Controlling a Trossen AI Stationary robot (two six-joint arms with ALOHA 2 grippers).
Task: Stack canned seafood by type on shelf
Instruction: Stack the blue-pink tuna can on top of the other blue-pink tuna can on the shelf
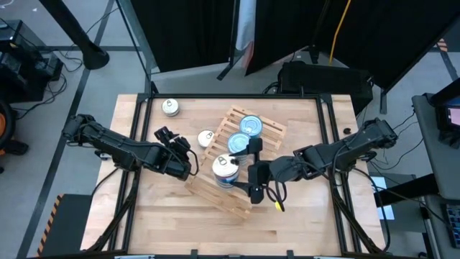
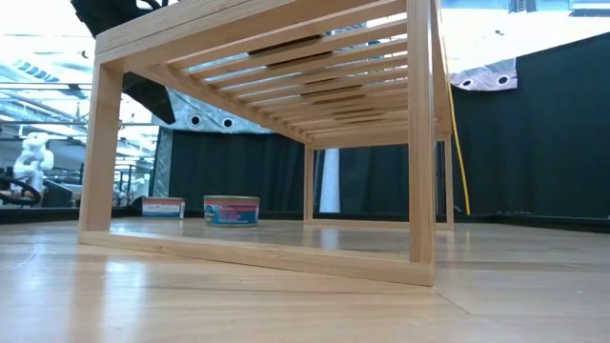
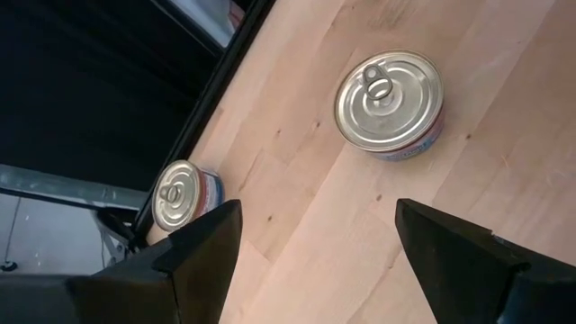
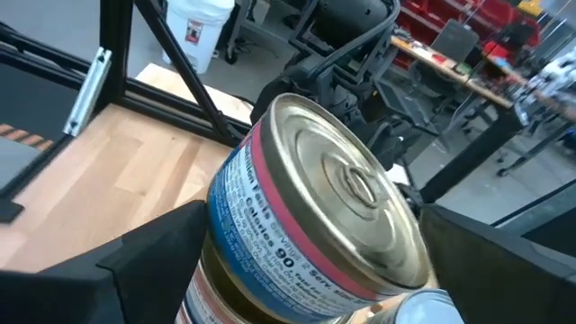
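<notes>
The shelf (image 1: pixel 237 162) is a light-wood slatted rack lying askew mid-table; the low view looks through its frame (image 2: pixel 419 191). Two blue-topped tins (image 1: pixel 250 124) (image 1: pixel 238 142) sit on its slats. A silver-topped tin (image 1: pixel 225 167) stands there on top of another tin; in the right wrist view it is the pink-banded tin (image 4: pixel 315 225). My right gripper (image 1: pixel 251 170) (image 4: pixel 315 216) is open, just right of that stack, one finger on each side and clear of it. My left gripper (image 1: pixel 172 138) (image 3: pixel 315 261) hovers open above the table left of the shelf. Two silver pull-tab tins (image 3: pixel 389 103) (image 3: pixel 184 196) rest on the tabletop.
The loose tins lie at the table's far left (image 1: pixel 170 107) and beside the shelf's left edge (image 1: pixel 206 138); the low view shows them behind the rack (image 2: pixel 231 210) (image 2: pixel 162 207). Black frame rails (image 1: pixel 136 144) run along the table's sides. Bare wood (image 1: pixel 215 230) stretches along the near edge.
</notes>
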